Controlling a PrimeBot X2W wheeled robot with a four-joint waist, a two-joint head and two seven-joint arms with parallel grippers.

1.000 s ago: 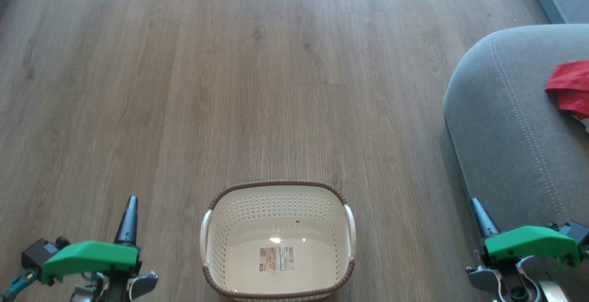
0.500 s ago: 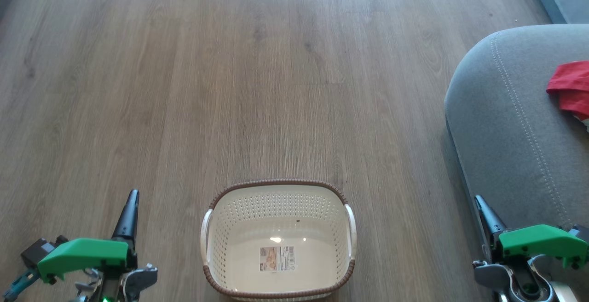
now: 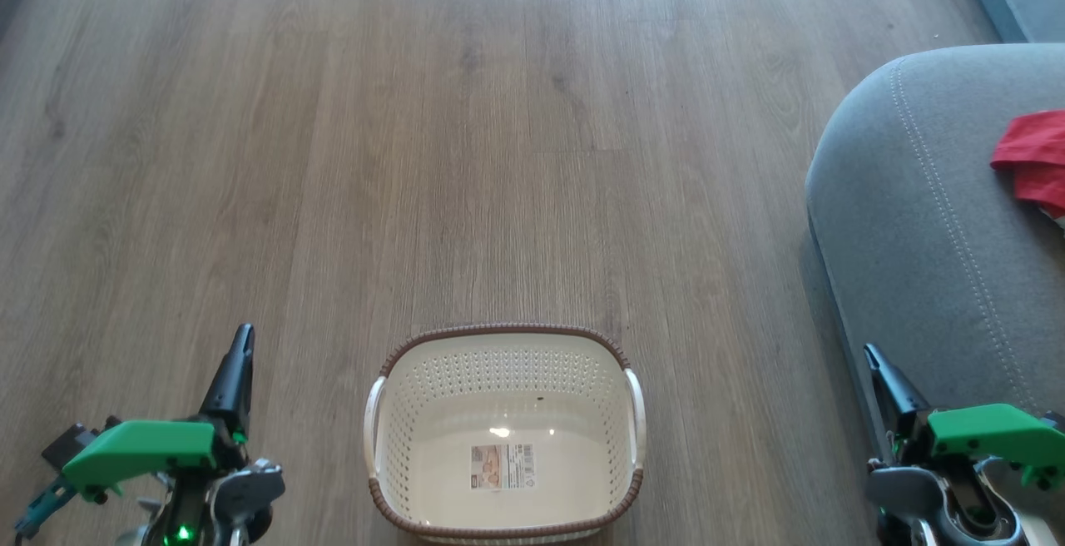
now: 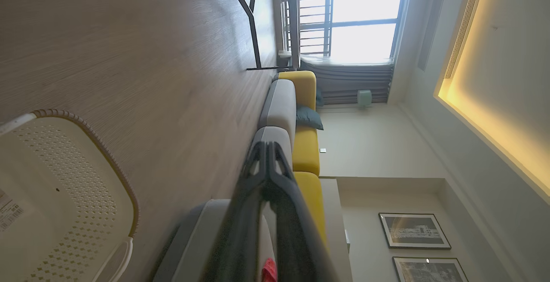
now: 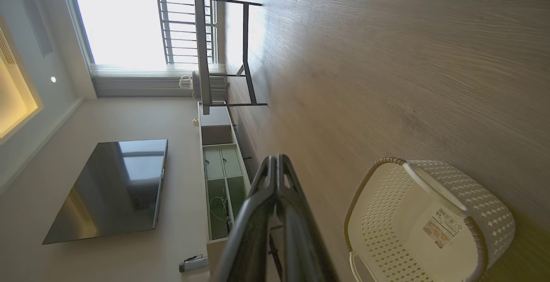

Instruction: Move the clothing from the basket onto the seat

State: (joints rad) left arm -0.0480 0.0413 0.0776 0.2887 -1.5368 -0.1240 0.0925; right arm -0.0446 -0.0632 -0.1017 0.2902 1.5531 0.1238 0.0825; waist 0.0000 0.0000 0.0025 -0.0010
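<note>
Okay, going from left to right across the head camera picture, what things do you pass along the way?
left gripper → basket → seat → clothing, lying on the seat at the picture's right edge.

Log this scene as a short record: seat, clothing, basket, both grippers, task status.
seat: grey upholstered cushion at the head view's right
clothing: red garment lying on the seat, cut by the head view's right edge
basket: cream perforated laundry basket on the wood floor, holds no clothing; label on its bottom
left gripper: shut, holding nothing, left of the basket
right gripper: shut, holding nothing, by the seat
task status: not done yet
</note>
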